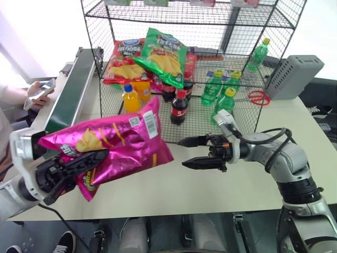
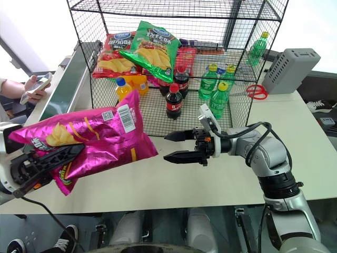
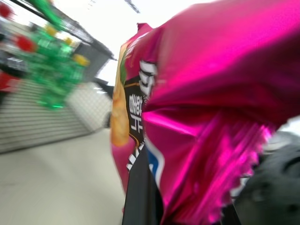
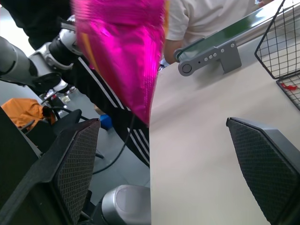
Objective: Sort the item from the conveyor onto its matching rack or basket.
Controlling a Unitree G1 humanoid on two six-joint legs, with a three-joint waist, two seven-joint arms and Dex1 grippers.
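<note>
The left gripper [image 1: 79, 161] is pinched tight on the magenta-pink crisp bag [image 1: 118, 142], holding it in the air above the table's [image 1: 210, 184] front left corner, clear of the surface. The right gripper [image 1: 196, 153] reaches in from the right with its two black fingers spread wide, empty, just beside the bag's free end and not touching it. The dark-green conveyor [image 1: 71, 95] runs along the table's left edge; a person's hand [image 1: 39, 92] holds a phone beside it. The black wire rack [image 1: 184, 63] stands at the back edge. Inside it lie one red bag [image 1: 124, 60] and one green bag [image 1: 163, 55], with three cola bottles [image 1: 179, 108], two orange bottles [image 1: 130, 98] and four green bottles [image 1: 211, 87]. One pair of red scissors [image 1: 258, 97] lies beside a grey box [image 1: 295, 76] at the back right corner
</note>
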